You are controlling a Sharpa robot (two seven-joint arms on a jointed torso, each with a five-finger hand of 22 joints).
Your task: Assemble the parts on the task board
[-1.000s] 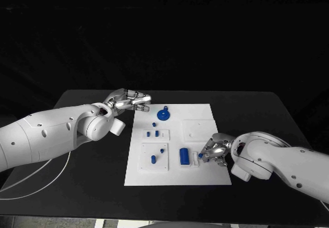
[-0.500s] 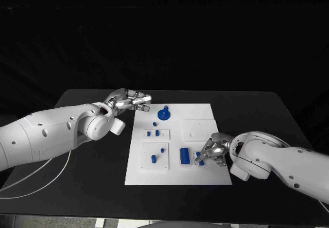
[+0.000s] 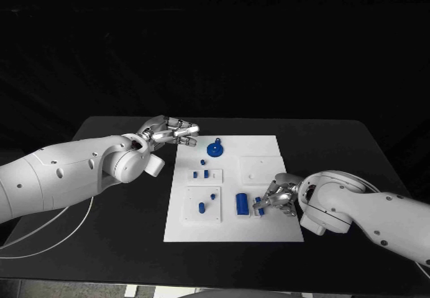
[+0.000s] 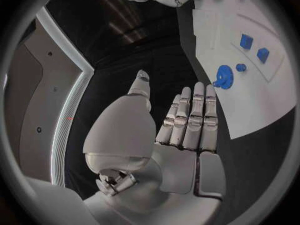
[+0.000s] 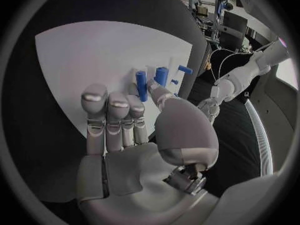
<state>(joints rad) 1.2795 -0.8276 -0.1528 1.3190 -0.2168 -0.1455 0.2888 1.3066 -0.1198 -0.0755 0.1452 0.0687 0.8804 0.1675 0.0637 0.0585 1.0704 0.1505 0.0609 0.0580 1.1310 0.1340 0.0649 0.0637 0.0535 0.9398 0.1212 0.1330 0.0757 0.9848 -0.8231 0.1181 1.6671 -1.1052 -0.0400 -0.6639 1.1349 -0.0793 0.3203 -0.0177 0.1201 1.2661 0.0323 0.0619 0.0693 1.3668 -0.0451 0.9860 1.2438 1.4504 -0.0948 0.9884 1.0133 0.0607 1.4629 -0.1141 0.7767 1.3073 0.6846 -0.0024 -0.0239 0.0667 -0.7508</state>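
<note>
Presently the right hand (image 3: 276, 197) is held low over the near right part of the task board (image 3: 269, 149), its fingertips close against a small blue peg (image 3: 260, 203) that lies just beside a larger blue cylinder (image 3: 241, 203). In the right wrist view the thumb is seen reaching toward the blue pieces lying flat, while the other fingers are extended side by side above the white surface; whether the peg is actually pinched cannot be told. The left hand (image 3: 170, 131) is kept off the board's far left corner, over the black table (image 3: 107, 130), fingers loosely curled and nothing held.

The step in hand is judged to be the picking or seating of that small peg. It would be done well if the peg were taken between thumb and one finger, kept level, and lowered flat into its slot, with the neighbouring cylinder left undisturbed. A slow descent is advised, since such a slim piece is probably easily tilted.

The board is a flat, matt white plate with shallow raised panels. The parts look like smooth, hard plastic: short round pegs, small blocks (image 3: 203, 174), and a toothed blue gear (image 3: 215, 149) at the far side. The hands are of polished silver metal, the arms glossy white.
</note>
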